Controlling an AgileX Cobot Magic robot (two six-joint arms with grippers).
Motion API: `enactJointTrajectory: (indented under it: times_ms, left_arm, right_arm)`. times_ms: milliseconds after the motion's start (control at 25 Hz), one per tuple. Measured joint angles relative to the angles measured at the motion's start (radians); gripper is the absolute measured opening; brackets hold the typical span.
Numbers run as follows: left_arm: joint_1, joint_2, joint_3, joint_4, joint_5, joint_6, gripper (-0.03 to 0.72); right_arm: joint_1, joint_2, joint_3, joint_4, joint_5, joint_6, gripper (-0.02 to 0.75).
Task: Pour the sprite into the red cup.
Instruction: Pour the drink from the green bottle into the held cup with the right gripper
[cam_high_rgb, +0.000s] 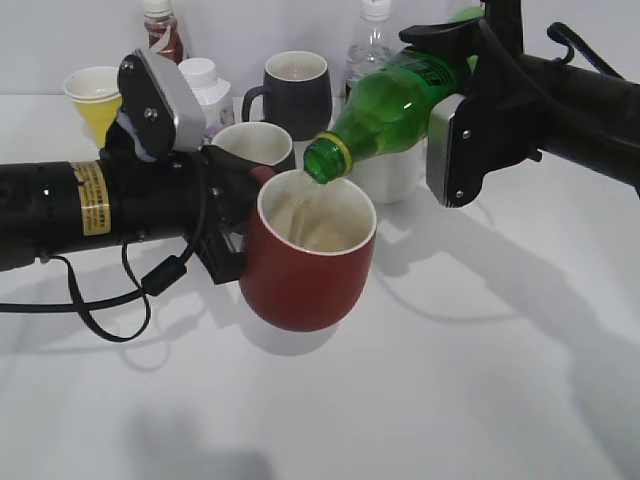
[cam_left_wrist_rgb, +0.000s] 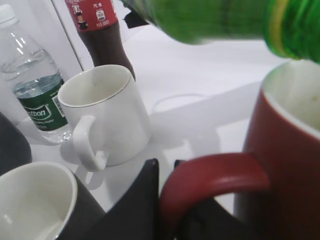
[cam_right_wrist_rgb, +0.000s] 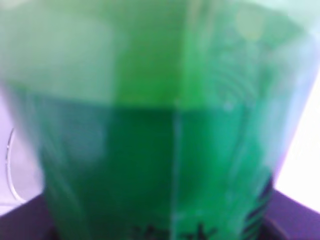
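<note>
exterior view: right gripper clamps tilted sprite over red cup; left wrist view: left gripper pinches the handle

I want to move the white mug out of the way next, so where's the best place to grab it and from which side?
Grip the white mug by its loop handle, which points toward the left wrist camera. It stands upright, close to its neighbours. A rim pinch from above probably works too, since the mouth is open.
</note>
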Motion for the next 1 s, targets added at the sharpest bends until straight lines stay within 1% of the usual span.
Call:
enactJointTrajectory:
  times_ms: [1000]
  left_arm:
    - [0.000,0.000,0.000,0.005,0.000,0.000,0.058]
  right_arm:
    - [0.000,0.000,0.000,0.019,-0.005,-0.022,0.428]
